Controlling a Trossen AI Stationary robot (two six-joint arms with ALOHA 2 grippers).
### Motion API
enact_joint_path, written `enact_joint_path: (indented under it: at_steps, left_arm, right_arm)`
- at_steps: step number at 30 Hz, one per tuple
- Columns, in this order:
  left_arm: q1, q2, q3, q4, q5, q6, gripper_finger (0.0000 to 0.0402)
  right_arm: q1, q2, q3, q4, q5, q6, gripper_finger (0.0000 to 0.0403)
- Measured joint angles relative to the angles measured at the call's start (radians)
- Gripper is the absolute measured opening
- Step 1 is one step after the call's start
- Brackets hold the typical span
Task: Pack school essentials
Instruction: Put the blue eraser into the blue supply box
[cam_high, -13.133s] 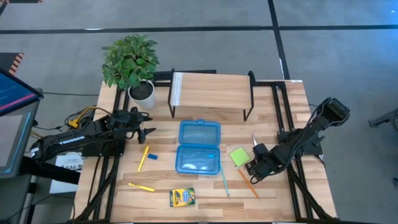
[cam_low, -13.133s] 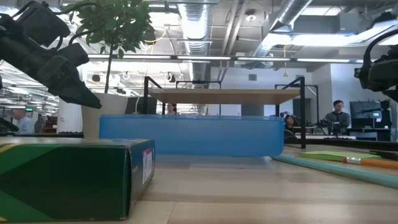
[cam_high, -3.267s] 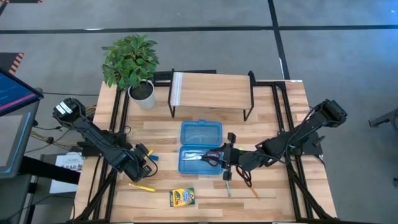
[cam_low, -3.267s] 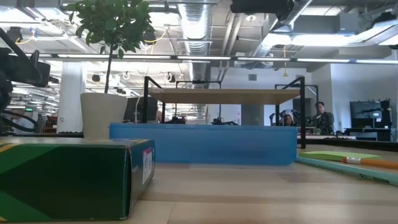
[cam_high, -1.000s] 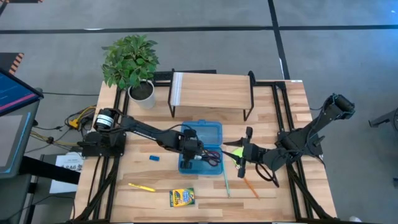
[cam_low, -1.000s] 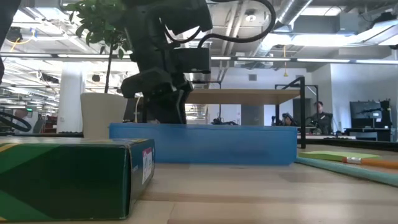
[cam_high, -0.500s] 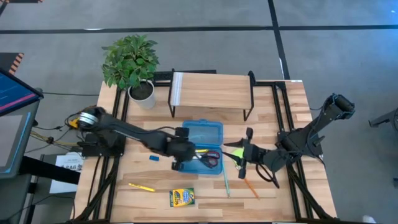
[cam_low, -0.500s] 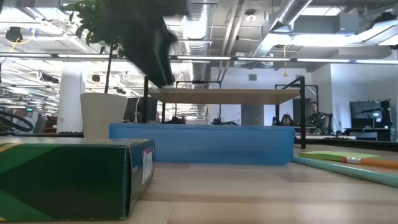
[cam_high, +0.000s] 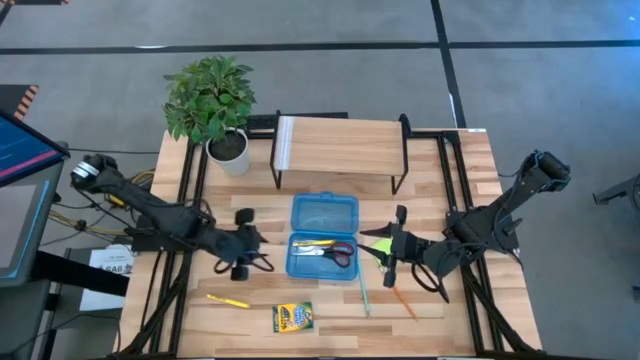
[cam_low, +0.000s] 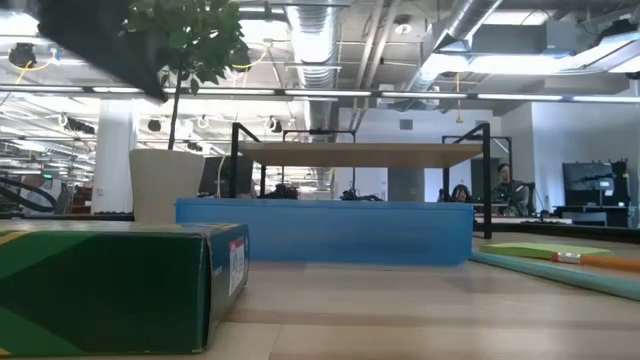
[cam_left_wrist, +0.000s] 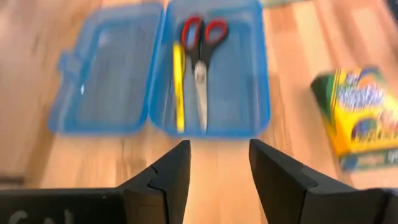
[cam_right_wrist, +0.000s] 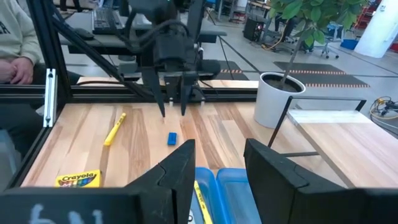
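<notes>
Since the earlier frame the left gripper (cam_high: 243, 262) has withdrawn left of the blue case (cam_high: 322, 236), fingers apart and empty. Red-handled scissors (cam_high: 334, 252) and a yellow pencil (cam_high: 313, 243) lie in the case, frame centre. The right gripper (cam_high: 392, 256), open, hovers beside the sticky-note pad (cam_high: 377, 246).

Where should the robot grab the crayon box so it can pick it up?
Probably across the two long edges of the crayon box, coming straight down from above. It lies flat on the table with bare wood all around, so open fingers could likely fit beside both edges.
</notes>
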Motion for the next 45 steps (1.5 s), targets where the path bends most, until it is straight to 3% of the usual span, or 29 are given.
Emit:
enact_joint_path:
  at_steps: [13,20,32,45]
  left_arm:
    - [-0.028,0.024,-0.181,-0.061,0.067,-0.125,0.0224]
    - [-0.028,0.052,-0.234,-0.060,0.068,-0.105,0.0231]
    - [-0.028,0.053,-0.291,0.030,0.068,-0.038,0.0227]
    - [-0.028,0.083,-0.291,0.056,0.096,-0.038,0.0159]
  right_arm:
    - [-0.026,0.000,0.000,-0.003,-0.006,0.016,0.0162]
    - [-0.026,0.000,0.000,-0.003,-0.007,0.016,0.0162]
    - [-0.026,0.002,0.000,-0.003,-0.007,0.015,0.0162]
    - [-0.039,0.046,0.000,-0.004,-0.013,0.015,0.0162]
